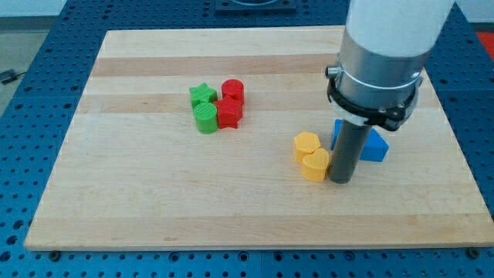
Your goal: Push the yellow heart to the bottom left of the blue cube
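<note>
my tip [340,180]: plain dark rod tool, holding nothing, touching yellow plastic heart [315,164] at its 3 o'clock | heart on wooden desk [154,201], at 8 o'clock of blue plastic cube [338,133] | yellow hexagon block [306,145] touching heart at 11 o'clock | blue triangle block [375,147] beside cube at 4 o'clock

No readable text, labels, brands, numbers or signs anywhere in view.
</note>
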You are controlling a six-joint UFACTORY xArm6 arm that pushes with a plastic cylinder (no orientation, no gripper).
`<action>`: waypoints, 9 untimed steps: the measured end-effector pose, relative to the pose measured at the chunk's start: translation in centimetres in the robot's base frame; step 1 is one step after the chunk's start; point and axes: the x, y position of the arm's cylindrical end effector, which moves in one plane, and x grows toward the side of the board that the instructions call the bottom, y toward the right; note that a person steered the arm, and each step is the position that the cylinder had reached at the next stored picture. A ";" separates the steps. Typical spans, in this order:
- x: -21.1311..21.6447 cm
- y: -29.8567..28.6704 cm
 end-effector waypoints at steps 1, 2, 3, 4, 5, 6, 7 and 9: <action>0.3 -3.1; 1.7 -3.7; 4.4 -5.8; 4.9 -9.5; 2.5 -9.9; -0.4 -9.4; -1.9 -7.4; -3.1 -5.9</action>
